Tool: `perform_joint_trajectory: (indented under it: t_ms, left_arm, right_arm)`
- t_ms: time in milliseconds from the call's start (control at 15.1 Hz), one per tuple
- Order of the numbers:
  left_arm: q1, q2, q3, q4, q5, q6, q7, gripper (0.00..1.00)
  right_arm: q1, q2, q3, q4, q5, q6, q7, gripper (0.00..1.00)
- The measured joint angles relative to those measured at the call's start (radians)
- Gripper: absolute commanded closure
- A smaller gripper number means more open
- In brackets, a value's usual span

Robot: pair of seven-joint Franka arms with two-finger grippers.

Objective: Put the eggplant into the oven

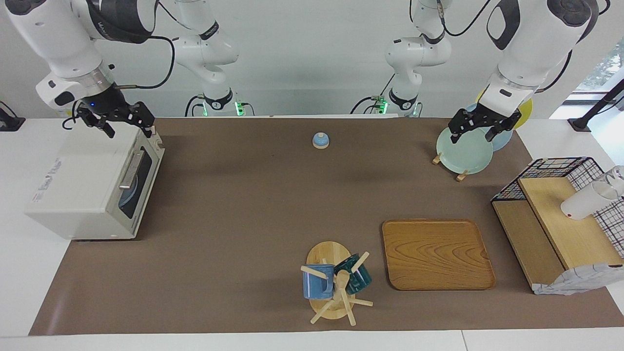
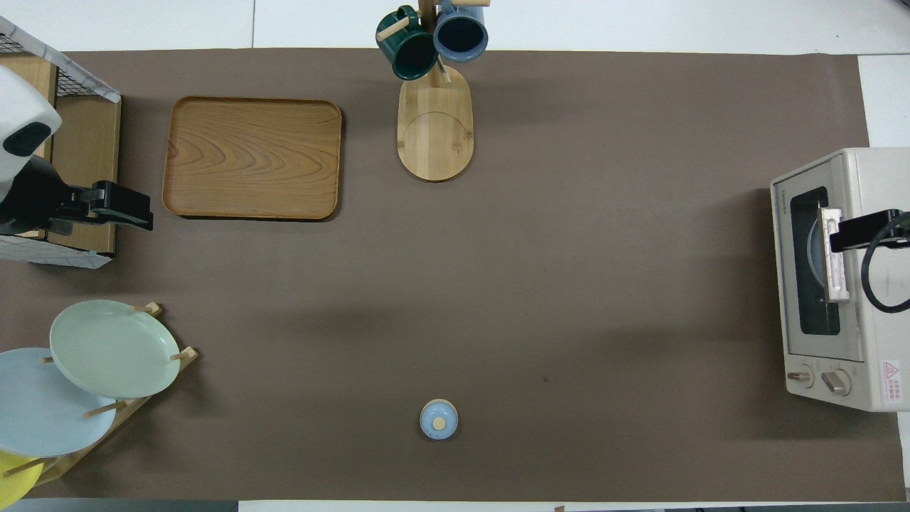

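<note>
The boxy off-white toaster oven (image 1: 92,187) sits at the right arm's end of the brown mat (image 1: 243,234), its dark glass door (image 2: 810,259) shut and its metal bar handle (image 1: 130,169) lying flat against the front, and through the glass a round pale shape shows on the rack, too dim to name. No eggplant shows on the table in either view, so where it lies cannot be told. The right gripper (image 1: 109,127) hangs over the oven's top edge nearest the robots; its fingers are wide apart. The left gripper (image 1: 480,131) hovers by the edge of the mesh shelf, short of the pale green plate (image 1: 463,151) standing in the wooden plate rack (image 2: 153,355), with a light blue plate (image 2: 43,412) and a yellow plate (image 2: 14,478) stacked beside it; its fingers are wide apart too. A small blue knobbed lid (image 1: 321,140) rests mid-table near the robots. Farther out lie a wooden tray (image 1: 436,254) and a wooden mug tree (image 1: 336,292) carrying a blue mug (image 1: 318,282) and a dark green mug (image 1: 358,274). At the left arm's end stands a black wire-mesh shelf with wooden boards (image 1: 560,219), a white cup (image 1: 587,200) tipped on it.
</note>
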Motion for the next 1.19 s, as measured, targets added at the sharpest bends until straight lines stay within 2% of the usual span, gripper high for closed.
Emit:
perform_joint_trajectory:
  t_ms: [331, 1190]
  left_arm:
    - [0.0, 0.0, 0.0, 0.0, 0.0, 0.0, 0.0, 0.0]
    - [0.0, 0.0, 0.0, 0.0, 0.0, 0.0, 0.0, 0.0]
  right_arm:
    - [0.002, -0.001, 0.02, 0.021, 0.001, -0.008, 0.0, 0.0]
    - [-0.012, -0.001, 0.002, 0.021, 0.001, -0.01, 0.0, 0.0]
